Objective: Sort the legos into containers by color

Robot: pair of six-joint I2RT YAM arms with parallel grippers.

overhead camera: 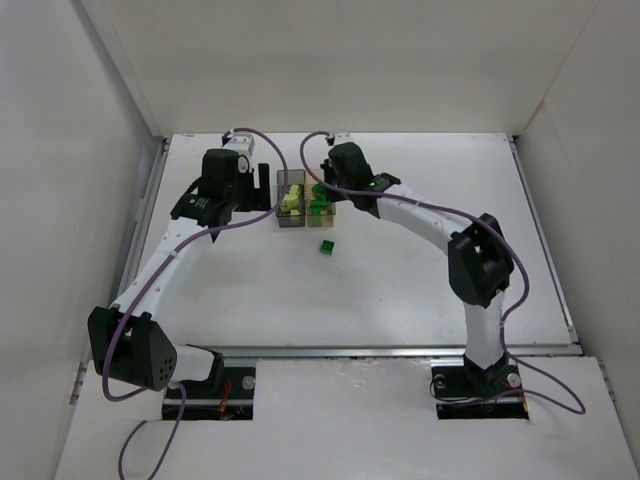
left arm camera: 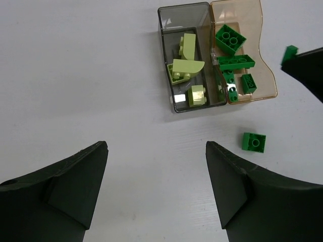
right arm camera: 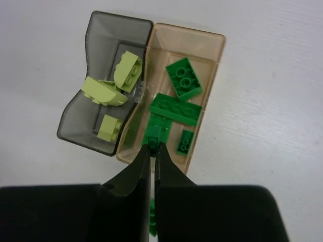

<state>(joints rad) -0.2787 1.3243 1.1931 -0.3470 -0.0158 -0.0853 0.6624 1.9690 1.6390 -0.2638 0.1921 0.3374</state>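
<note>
The two joined containers stand mid-table: a smoky grey one (right arm camera: 101, 35) (left arm camera: 202, 30) holding four pale yellow legos (right arm camera: 126, 70), and an amber one (right arm camera: 212, 45) (left arm camera: 262, 65) holding several green legos (right arm camera: 184, 78). My right gripper (right arm camera: 153, 147) (overhead camera: 322, 185) is shut on a small green lego (right arm camera: 154, 133) (left arm camera: 289, 52) just above the amber container's near end. One green lego (left arm camera: 254, 142) (overhead camera: 326, 246) lies loose on the table in front of the containers. My left gripper (left arm camera: 156, 151) (overhead camera: 258, 183) hangs open over bare table left of the grey container, holding nothing.
White walls enclose the table on the left, back and right. The right arm (overhead camera: 470, 260) arches across the right half of the table. Its black finger (left arm camera: 308, 68) reaches into the left wrist view at the right edge.
</note>
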